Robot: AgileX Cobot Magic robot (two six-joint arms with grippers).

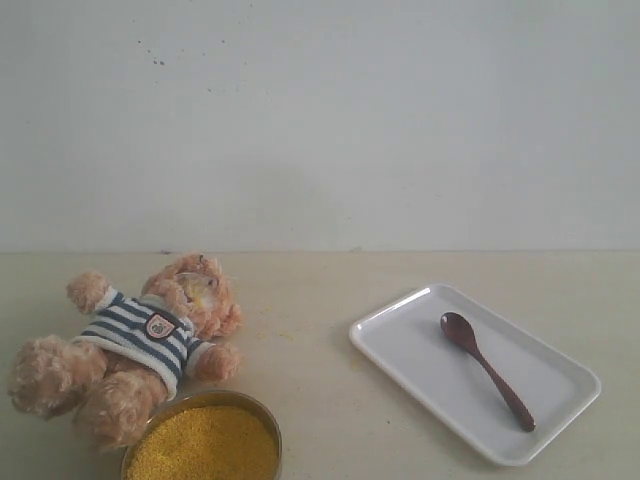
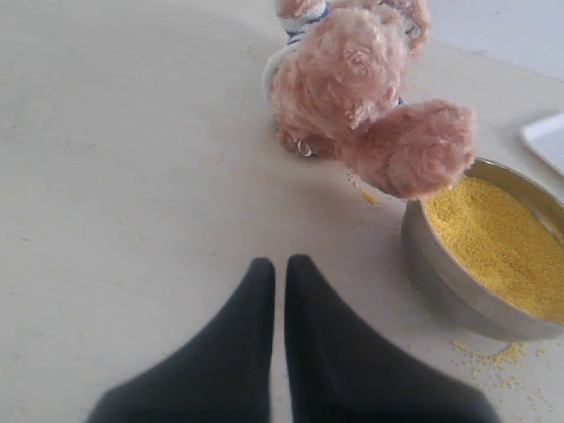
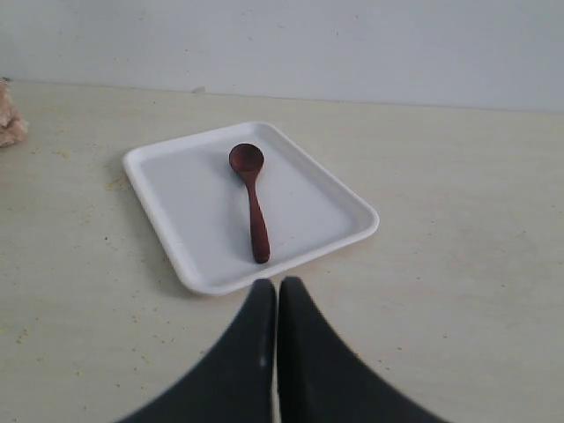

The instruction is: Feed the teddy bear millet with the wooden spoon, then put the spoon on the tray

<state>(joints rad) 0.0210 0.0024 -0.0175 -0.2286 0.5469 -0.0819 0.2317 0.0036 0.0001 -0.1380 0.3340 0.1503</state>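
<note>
Lying inside tray (image 1: 400, 340), wooden spoon (image 1: 487, 370), teddy bear (image 1: 140, 350) just beside millet (image 1: 205, 448) bowl (image 2: 441, 273)

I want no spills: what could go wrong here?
The millet fills its bowl almost to the rim, so scooping may scatter grains. The teddy bear lies with a foot beside that bowl and could get knocked. The wooden spoon lies flat on the tray; the right gripper might slip off its thin handle.

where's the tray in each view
Exterior view: tray at lower right, wooden spoon lying on it.
Left wrist view: just a white tray corner at the frame edge, past the millet.
Right wrist view: mid-frame, ahead of the shut right pincer.
Shared landmark: teddy bear, in all three.
</note>
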